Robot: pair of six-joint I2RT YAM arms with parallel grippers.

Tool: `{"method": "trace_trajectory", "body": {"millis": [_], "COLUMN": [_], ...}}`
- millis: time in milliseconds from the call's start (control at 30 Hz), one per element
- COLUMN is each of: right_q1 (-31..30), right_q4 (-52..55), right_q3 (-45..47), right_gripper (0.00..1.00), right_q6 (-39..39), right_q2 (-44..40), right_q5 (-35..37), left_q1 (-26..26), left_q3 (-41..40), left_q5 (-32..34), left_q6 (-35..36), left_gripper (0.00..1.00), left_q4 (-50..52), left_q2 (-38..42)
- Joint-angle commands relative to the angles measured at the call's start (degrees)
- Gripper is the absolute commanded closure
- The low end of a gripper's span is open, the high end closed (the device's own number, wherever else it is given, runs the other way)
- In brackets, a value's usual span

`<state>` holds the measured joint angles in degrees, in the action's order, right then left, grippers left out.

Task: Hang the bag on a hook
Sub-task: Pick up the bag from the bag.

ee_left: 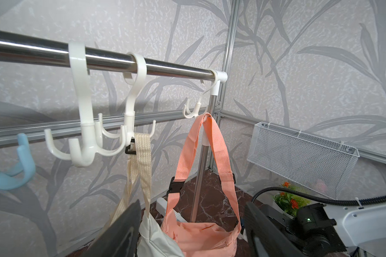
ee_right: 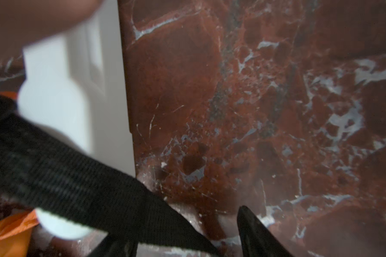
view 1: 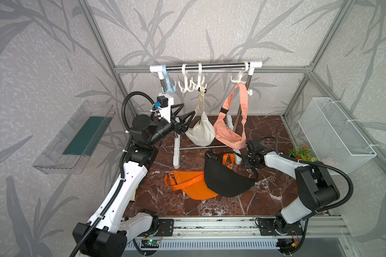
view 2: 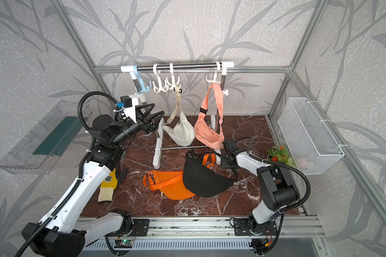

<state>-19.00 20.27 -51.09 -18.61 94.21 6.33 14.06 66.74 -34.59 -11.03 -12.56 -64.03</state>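
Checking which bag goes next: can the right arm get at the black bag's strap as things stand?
Probably yes. The right gripper is open, low over the table, and the black strap already lies across between its fingers. Nothing blocks it; the rack's white foot sits just beside.

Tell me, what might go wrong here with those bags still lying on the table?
1. The black bag lies over the orange bag; lifting one may drag the other.
2. The right end effector stands open with the black strap crossing one finger, right by the rack's foot; it could catch the foot or miss the strap.
3. The left end effector is open close beside the cream bag; a careless move might knock it off its hook.
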Motion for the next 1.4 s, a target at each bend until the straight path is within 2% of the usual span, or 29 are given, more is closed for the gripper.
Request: {"method": "trace_trajectory", "body": {"millis": [0,33,100,133,200,267,400,533,700,833,1100,1367], "right_q1": [0.28,0.28,0.28,0.28,0.05,-1.32,-6.43,-9.71,-14.07,-17.87,-24.94,-27.69], "right_q4": [-1.21,-0.92,-1.09,-1.32,-1.65,-0.77,5.49,9.14,8.76,10.76,10.08,8.27], "right_q3": [-2.54,-2.82,-2.51,-2.08,-0.85,-0.54,-3.61,-6.99,-10.26,-14.37,-22.78,-25.44], "right_gripper": [0.35,0.43,0.72,0.8,0.93,0.99,1.0,1.0,1.0,1.0,1.0,1.0], "right_q6": [-0.2,-0.13,-0.07,0.02,1.04,4.2,10.78,15.31,19.28,22.11,23.41,23.46], "right_q2": [3.07,3.25,3.26,2.88,-0.35,-4.74,-12.87,-18.71,-23.91,-24.82,-22.11,-19.89], "right_q5": [-1.73,-1.89,-2.17,-2.4,-3.13,-2.66,1.64,0.88,-0.67,-1.15,-1.5,-4.69], "left_q1": [-0.52,-0.55,-0.62,-0.62,-0.71,-0.71,-0.8,-0.79,-0.33,1.58,12.58,15.47], "left_q3": [-1.04,-1.09,-1.19,-1.18,-1.56,-2.32,-4.38,-5.38,-7.17,-10.62,-14.15,-15.47], "left_q5": [-1.66,-1.54,-1.45,-1.36,-1.63,-1.65,-2.84,-4.08,-9.4,-13.48,-10.69,-5.76], "left_q6": [1.35,1.43,1.81,1.95,2.3,2.65,3.84,5.53,7.28,11.47,14.76,12.75], "left_gripper": [0.25,0.25,0.25,0.25,0.25,0.25,0.25,0.25,0.25,0.25,0.25,0.25], "left_q4": [-1.65,-1.36,-0.57,-0.29,0.31,0.52,0.71,2.42,3.24,1.78,-1.59,-9.41], "left_q2": [1.71,1.9,2.23,2.32,2.49,2.66,2.71,1.77,-0.2,-1.99,-9.08,-14.56]}}
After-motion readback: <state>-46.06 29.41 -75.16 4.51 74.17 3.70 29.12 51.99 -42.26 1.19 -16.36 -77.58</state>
